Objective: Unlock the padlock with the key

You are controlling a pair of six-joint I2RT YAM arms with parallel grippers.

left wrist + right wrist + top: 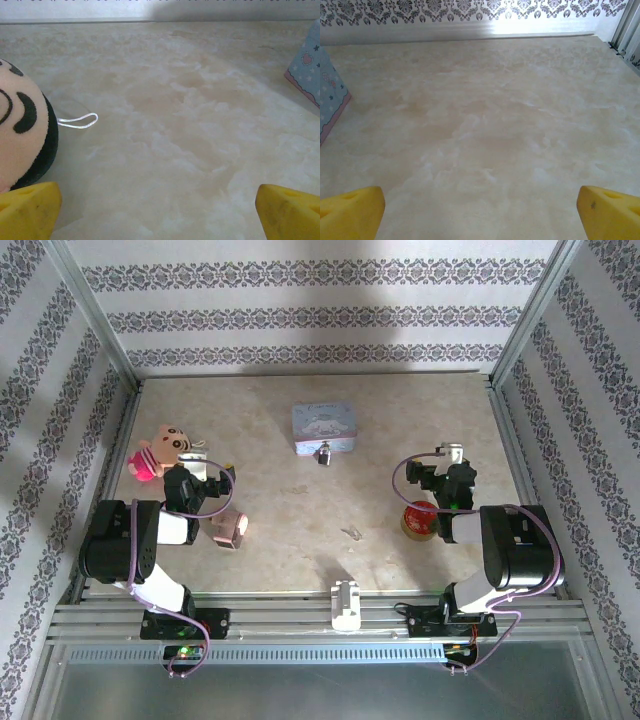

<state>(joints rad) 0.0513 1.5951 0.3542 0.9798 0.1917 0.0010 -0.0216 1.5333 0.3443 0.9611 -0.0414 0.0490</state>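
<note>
The padlock point(324, 453) hung from the front of the pale-blue tin point(323, 426). The key point(352, 533) lay flat nearer the arms, well apart from the lock. The left gripper point(157, 212), close to a plush doll point(20, 135), and the right gripper point(480, 212) were both released, their yellow fingertips spread wide over bare table.

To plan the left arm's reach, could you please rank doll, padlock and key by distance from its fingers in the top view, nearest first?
1. Doll, just left of the left fingers.
2. Padlock, centre, by the tin.
3. Key, centre, nearer the bases.
</note>
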